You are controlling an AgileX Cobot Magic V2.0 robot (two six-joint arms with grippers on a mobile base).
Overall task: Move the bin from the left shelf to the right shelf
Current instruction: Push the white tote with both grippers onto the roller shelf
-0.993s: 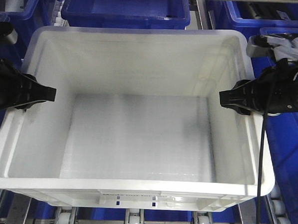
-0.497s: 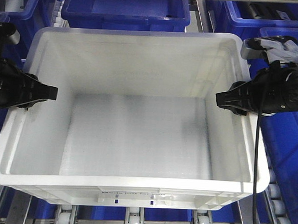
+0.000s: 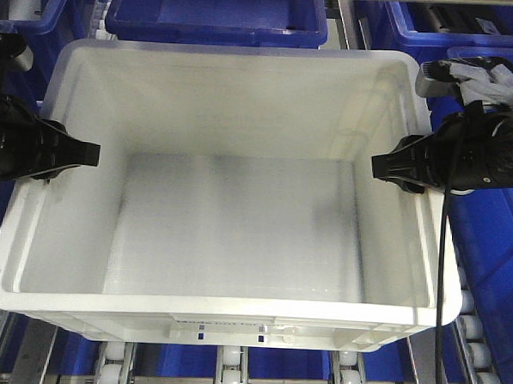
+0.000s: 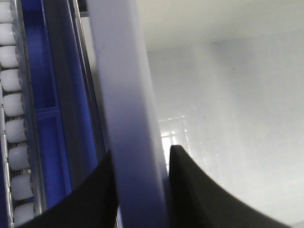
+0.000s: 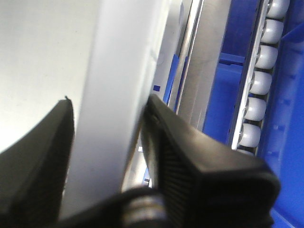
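Roller rails (image 3: 229,378) and dark blue bins (image 3: 216,18) are surrounding the white bin (image 3: 237,234), which is sitting between my arms, long axis running side to side. My left gripper (image 3: 85,153) and right gripper (image 3: 385,169) are each clamping an end wall, equally near.
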